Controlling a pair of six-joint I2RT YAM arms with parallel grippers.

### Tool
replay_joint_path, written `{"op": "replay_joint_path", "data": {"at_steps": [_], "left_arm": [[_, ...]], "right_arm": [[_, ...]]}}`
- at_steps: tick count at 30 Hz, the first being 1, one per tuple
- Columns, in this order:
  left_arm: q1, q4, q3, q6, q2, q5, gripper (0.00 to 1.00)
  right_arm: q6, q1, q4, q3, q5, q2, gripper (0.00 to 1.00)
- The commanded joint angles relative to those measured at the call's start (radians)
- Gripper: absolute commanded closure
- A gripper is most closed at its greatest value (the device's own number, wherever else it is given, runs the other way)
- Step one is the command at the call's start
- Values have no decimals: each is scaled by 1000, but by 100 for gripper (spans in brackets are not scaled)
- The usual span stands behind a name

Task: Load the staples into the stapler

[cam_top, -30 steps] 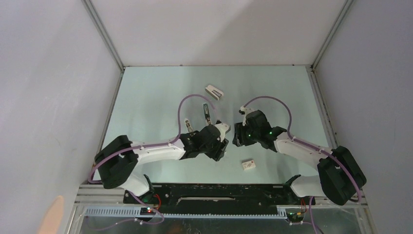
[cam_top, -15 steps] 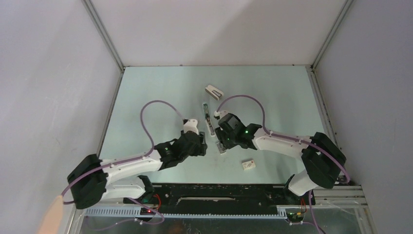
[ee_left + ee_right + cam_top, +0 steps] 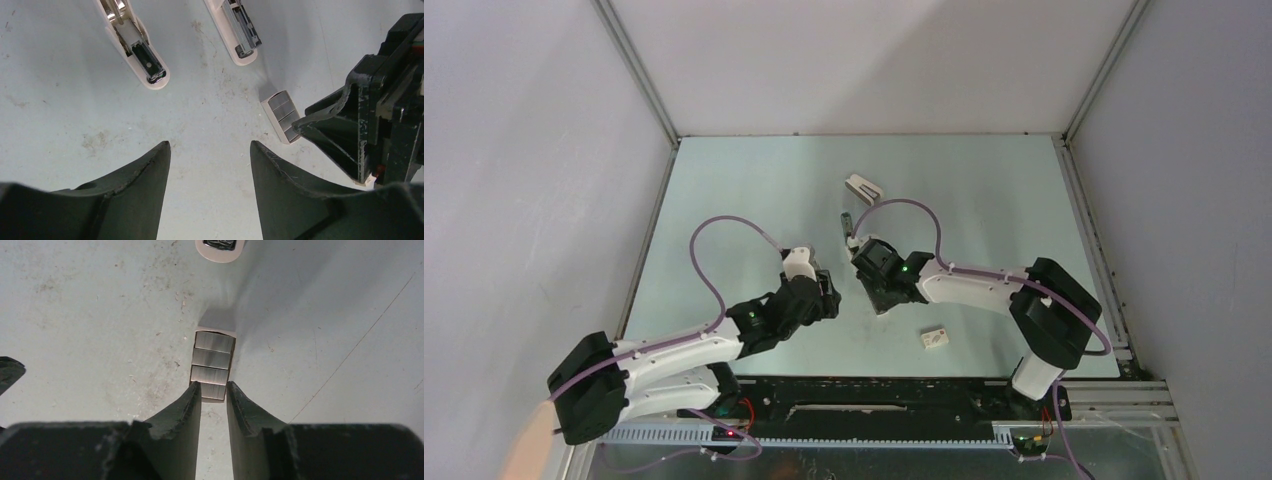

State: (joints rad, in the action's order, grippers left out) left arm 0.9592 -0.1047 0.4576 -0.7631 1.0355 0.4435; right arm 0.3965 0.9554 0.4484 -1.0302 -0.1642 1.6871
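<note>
Two changes: right tool is settling, fingers nearly together, over the near end of the staples on the bench, grip unclear; left tool is retreating, part open, empty. Pickup is starting.

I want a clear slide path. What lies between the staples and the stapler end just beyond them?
Nothing: only bare, shadowed table lies between the staples and the stapler. It shows best in the right wrist view, and also in the left wrist view.
</note>
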Motion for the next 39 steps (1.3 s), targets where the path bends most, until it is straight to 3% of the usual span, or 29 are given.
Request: {"op": "replay_joint_path", "data": {"at_steps": [1, 15, 39], "left_arm": [[-5, 46, -3, -24, -14, 41, 36], [-5, 49, -5, -26, -11, 44, 36], [-5, 51, -19, -36, -39, 50, 36]], "right_arm": [[10, 19, 17, -55, -38, 6, 73], [23, 29, 35, -79, -41, 66, 75], [59, 42, 54, -79, -53, 105, 60]]}}
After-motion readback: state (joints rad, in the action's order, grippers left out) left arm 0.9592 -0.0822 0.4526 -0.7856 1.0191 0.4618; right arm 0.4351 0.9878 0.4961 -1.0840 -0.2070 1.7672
